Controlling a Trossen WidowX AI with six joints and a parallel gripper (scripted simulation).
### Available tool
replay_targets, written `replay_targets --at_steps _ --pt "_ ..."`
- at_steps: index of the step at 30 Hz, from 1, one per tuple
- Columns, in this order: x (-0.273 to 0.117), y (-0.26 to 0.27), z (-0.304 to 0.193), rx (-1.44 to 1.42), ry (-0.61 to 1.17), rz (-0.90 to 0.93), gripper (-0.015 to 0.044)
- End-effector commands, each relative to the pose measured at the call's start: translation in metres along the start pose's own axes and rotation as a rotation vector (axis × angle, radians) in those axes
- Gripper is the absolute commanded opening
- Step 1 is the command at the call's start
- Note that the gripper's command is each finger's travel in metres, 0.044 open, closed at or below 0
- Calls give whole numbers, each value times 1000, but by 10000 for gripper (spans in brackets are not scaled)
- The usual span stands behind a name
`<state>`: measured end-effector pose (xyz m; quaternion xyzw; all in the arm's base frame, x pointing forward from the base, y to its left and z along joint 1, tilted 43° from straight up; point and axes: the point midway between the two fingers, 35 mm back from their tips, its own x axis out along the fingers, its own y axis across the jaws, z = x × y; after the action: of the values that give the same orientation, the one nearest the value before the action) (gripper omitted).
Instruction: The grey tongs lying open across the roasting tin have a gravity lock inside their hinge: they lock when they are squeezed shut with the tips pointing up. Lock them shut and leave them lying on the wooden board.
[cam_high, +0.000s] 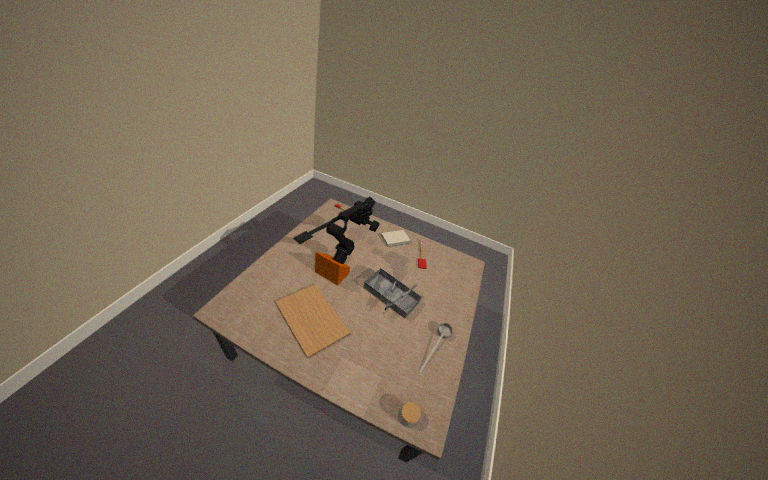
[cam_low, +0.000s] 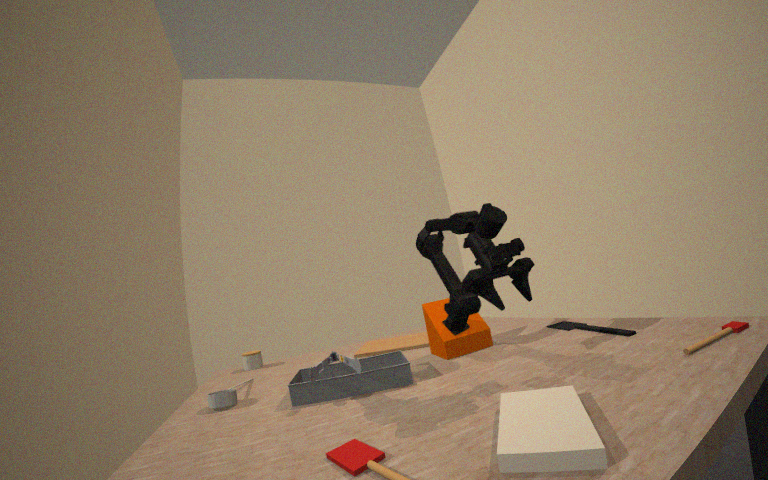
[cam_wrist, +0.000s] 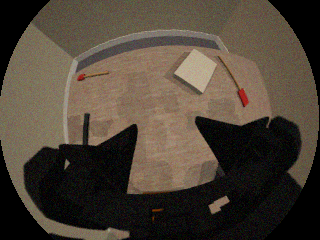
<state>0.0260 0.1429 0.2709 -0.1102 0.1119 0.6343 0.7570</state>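
The grey tongs (cam_high: 411, 289) (cam_low: 353, 365) lie open across the roasting tin (cam_high: 378, 298) (cam_low: 351, 386), with parts reaching over its rim. Their hinge and tips are too small to tell apart surely. The wooden board (cam_high: 312, 319) (cam_low: 390, 343) lies flat on the table, apart from the tin, with nothing on it. My gripper (cam_low: 516, 304) (cam_wrist: 167, 123) is open and empty, fingers wide apart. It hangs above the table on the far side of the arm's base from the board, well away from the tongs. The wrist view shows neither tongs, tin nor board.
The arm stands on an orange block (cam_high: 330, 268) (cam_low: 467, 344). A cream block (cam_high: 395, 237) (cam_low: 549, 424) (cam_wrist: 196, 71) and red-headed tools (cam_high: 421, 263) (cam_low: 355, 454) (cam_wrist: 243, 97) lie around. A black flat tool (cam_low: 603, 329) (cam_wrist: 86, 130) lies behind the arm. A small pan (cam_low: 222, 399) and lidded jar (cam_high: 411, 413) stand beyond the tin.
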Motion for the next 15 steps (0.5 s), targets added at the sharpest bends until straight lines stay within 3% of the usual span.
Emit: replay_targets --at_steps 1,7,15 --pt "0 0 0 0 0 0 426" --pt "15 -15 4 126 92 -81 440" --pt "48 -78 7 539 308 -321 440"
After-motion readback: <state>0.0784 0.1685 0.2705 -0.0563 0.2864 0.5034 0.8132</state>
